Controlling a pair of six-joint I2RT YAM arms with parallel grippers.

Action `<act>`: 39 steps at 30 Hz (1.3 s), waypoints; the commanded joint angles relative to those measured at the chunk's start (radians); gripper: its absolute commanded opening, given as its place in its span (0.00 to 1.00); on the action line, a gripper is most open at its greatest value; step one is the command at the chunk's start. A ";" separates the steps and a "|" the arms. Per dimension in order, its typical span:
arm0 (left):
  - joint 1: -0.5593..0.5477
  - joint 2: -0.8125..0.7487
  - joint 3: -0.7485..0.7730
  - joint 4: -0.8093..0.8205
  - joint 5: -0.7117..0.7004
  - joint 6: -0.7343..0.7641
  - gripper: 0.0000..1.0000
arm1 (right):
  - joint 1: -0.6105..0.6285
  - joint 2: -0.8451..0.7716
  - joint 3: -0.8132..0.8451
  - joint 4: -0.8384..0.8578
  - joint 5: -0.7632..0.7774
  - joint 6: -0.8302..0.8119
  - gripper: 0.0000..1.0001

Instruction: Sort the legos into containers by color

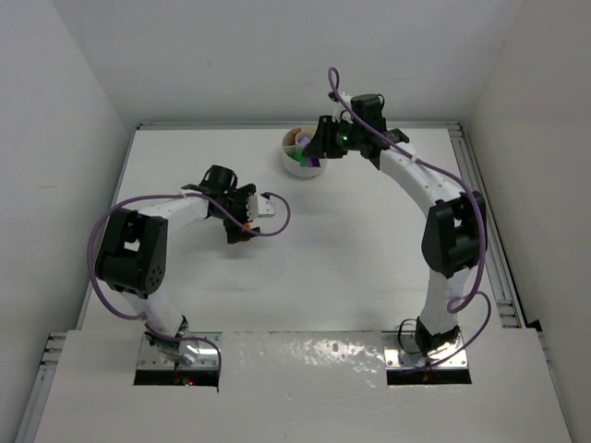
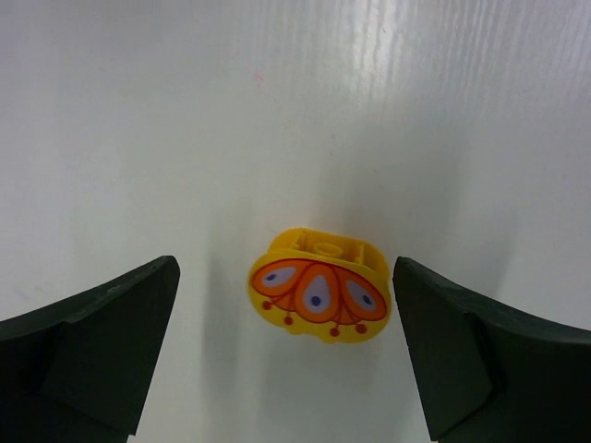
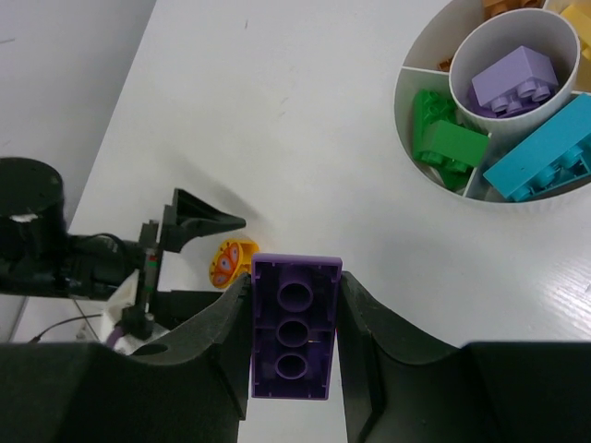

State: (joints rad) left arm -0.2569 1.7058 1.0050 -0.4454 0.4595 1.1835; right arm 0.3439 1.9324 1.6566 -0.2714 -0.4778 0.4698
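A yellow lego (image 2: pixel 319 293) with an orange petal print lies on the white table between the fingers of my left gripper (image 2: pixel 285 305), which is open and clear of it on both sides. My right gripper (image 3: pixel 295 314) is shut on a purple lego (image 3: pixel 294 325), held with its hollow underside toward the camera, above the front-right rim of the round white dish (image 3: pixel 404 120). The dish's compartments hold a lilac brick (image 3: pixel 512 81) in the centre cup, green bricks (image 3: pixel 445 140), a teal brick (image 3: pixel 540 161) and orange pieces (image 3: pixel 503 7). In the top view the dish (image 1: pixel 294 162) sits at the table's far middle.
The left arm's gripper (image 3: pixel 199 261) and its cable show in the right wrist view, beyond the purple lego. White walls close in the table on the left, right and far sides. A rail (image 1: pixel 480 212) runs along the right edge.
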 commanded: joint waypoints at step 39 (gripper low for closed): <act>-0.111 -0.229 0.018 0.654 0.240 -0.459 0.49 | 0.112 -0.050 -0.020 0.161 -0.188 0.093 0.00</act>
State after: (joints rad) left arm -0.3546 1.4754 1.0206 0.1501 0.6933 0.7494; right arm 0.4488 1.9045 1.6310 -0.1577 -0.6487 0.5545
